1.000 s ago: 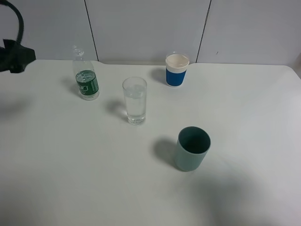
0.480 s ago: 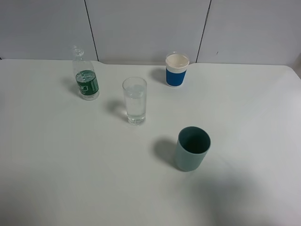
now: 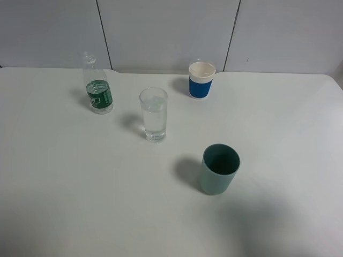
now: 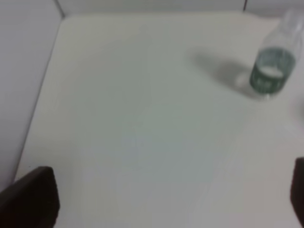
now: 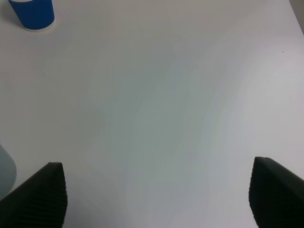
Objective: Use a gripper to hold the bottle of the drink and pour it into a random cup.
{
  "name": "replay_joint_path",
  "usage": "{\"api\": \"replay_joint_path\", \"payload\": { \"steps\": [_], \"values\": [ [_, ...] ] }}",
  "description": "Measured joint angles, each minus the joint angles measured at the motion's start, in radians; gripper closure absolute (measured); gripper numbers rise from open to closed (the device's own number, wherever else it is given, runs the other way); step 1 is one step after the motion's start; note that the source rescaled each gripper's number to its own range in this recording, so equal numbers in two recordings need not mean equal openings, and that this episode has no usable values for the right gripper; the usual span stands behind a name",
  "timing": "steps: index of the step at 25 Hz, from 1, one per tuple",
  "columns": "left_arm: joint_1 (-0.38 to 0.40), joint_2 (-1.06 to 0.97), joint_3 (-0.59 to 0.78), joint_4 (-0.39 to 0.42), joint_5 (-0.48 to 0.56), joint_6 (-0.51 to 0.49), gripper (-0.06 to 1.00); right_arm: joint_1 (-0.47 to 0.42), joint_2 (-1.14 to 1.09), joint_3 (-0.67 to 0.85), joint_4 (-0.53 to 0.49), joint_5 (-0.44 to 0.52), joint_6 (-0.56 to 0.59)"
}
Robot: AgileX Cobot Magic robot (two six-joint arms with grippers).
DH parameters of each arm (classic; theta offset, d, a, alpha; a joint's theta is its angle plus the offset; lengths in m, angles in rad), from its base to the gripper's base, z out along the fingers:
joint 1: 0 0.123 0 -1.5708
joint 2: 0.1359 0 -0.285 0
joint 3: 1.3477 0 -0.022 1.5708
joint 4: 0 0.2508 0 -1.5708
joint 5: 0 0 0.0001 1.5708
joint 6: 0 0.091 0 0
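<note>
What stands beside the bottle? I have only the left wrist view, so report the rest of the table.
Observer: In the high view a tall clear glass stands right of the bottle and nearer the camera, apart from it.
Operator: Check that glass for liquid.
Observer: It looks to hold clear liquid most of the way up.
Operator: Name any other cups.
Observer: Two, both upright: a white paper cup with a blue sleeve near the back wall, and a grey-green cup nearest the front.
</note>
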Motion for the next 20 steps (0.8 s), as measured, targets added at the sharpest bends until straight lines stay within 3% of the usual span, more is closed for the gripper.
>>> {"api": "replay_joint_path", "payload": {
  "steps": [6, 20],
  "values": [
    [0.000, -0.135, 0.001, 0.000, 0.111, -0.026, -0.04, 0.000, 0.000, 0.000, 0.000, 0.000, 0.000],
    [0.000, -0.463, 0.258, -0.019, 0.073, -0.028, -0.04, 0.000, 0.000, 0.000, 0.000, 0.000, 0.000]
  ]
}}
